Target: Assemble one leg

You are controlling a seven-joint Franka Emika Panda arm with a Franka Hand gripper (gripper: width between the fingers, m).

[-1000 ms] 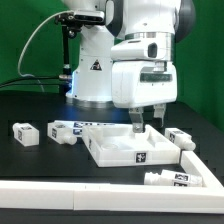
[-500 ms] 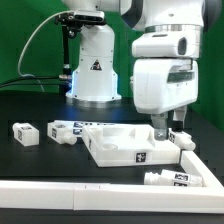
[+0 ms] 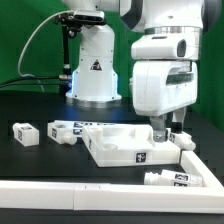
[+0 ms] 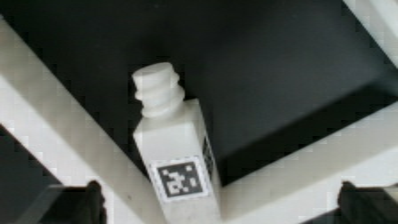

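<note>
A leg [image 3: 181, 140], a short white post with marker tags, lies on the black table in the corner of the white border, in front of the large white tray-like piece [image 3: 120, 150]. My gripper [image 3: 167, 130] hangs above this leg, open and empty. In the wrist view the leg [image 4: 175, 135] lies between the two dark fingertips [image 4: 79, 203], threaded end away from the tagged end, and the gripper [image 4: 222, 205] touches nothing. Further legs lie at the exterior view's left [image 3: 25, 133] and against the tray-like piece's right side.
A white raised border [image 3: 60, 190] runs along the table's front. The robot's white base [image 3: 95, 75] stands behind. A flat white tagged piece [image 3: 92, 122] lies behind the tray-like piece. White edges [image 4: 45, 95] pass on both sides of the leg in the wrist view.
The gripper moved toward the exterior view's right, from over the tray-like piece to over the leg in front of it, and is still moving. The parts have not moved.
</note>
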